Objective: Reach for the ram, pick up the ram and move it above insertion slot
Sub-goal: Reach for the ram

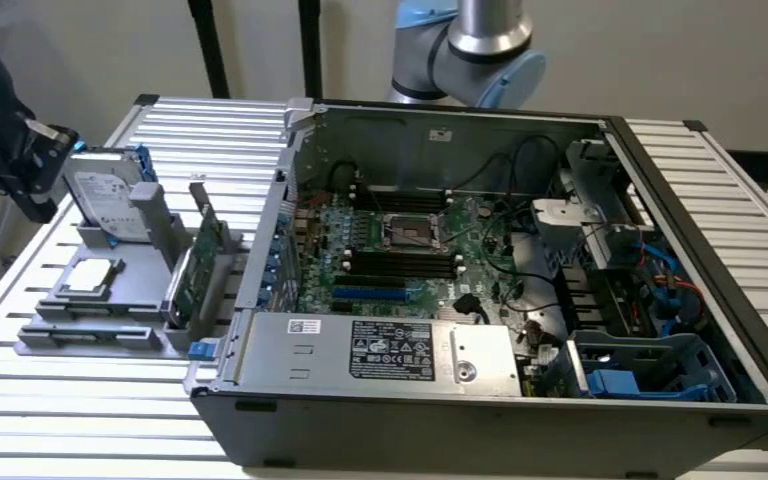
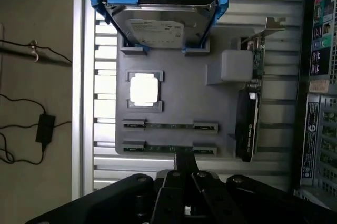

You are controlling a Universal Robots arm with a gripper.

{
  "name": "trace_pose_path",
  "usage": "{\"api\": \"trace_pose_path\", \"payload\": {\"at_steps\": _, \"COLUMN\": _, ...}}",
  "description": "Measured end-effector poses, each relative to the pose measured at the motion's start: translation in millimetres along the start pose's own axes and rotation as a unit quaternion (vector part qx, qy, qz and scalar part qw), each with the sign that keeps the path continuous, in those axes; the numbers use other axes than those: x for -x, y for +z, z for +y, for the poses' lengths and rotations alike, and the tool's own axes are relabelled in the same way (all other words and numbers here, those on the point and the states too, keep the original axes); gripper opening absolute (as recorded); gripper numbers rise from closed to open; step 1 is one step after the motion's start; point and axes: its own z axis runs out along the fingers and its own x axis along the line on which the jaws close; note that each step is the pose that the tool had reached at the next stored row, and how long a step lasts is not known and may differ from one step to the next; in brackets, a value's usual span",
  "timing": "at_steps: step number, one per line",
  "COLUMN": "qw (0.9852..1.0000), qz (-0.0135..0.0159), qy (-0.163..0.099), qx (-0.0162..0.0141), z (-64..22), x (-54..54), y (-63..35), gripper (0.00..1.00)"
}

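Note:
Two rams lie edge-up in the grey holder point(image 2: 221, 103): one point(image 2: 171, 125) farther from my gripper, the other point(image 2: 168, 149) right in front of it. In the exterior view the rams point(image 1: 91, 335) sit at the holder's near end, on that view's left. My gripper point(image 2: 185, 162) hovers off the holder's edge, its fingers drawn together with nothing between them, its tip overlapping the closer ram. In the exterior view the gripper point(image 1: 37, 195) hangs dark at the far left, above the table. The black memory slots point(image 1: 398, 265) lie on the motherboard inside the open case.
The holder also carries a hard drive in a blue frame point(image 2: 158, 26), a silver processor point(image 2: 143, 89) and a tall green expansion card with a metal bracket point(image 2: 251, 113). The open computer case point(image 1: 491, 400) stands beside it on the slatted table point(image 1: 77, 420). A power supply point(image 1: 384, 350) lines the case's front.

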Motion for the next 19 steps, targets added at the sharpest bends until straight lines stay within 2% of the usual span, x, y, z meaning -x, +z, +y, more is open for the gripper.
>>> {"api": "trace_pose_path", "payload": {"at_steps": 6, "qw": 1.0000, "qz": 0.0001, "qy": 0.000, "qx": 0.0000, "z": -18.3, "x": 10.9, "y": 2.3, "gripper": 0.11}}
{"api": "trace_pose_path", "payload": {"at_steps": 12, "qw": 1.0000, "qz": 0.0005, "qy": -0.003, "qx": 0.0000, "z": -21.1, "x": 11.1, "y": 2.2, "gripper": 0.11}}
{"api": "trace_pose_path", "payload": {"at_steps": 16, "qw": 0.9993, "qz": 0.0017, "qy": -0.038, "qx": -0.0003, "z": -21.2, "x": 11.1, "y": 3.0, "gripper": 0.11}}
{"api": "trace_pose_path", "payload": {"at_steps": 19, "qw": 0.9978, "qz": 0.0028, "qy": -0.066, "qx": -0.0005, "z": -21.2, "x": 11.1, "y": 3.7, "gripper": 0.11}}
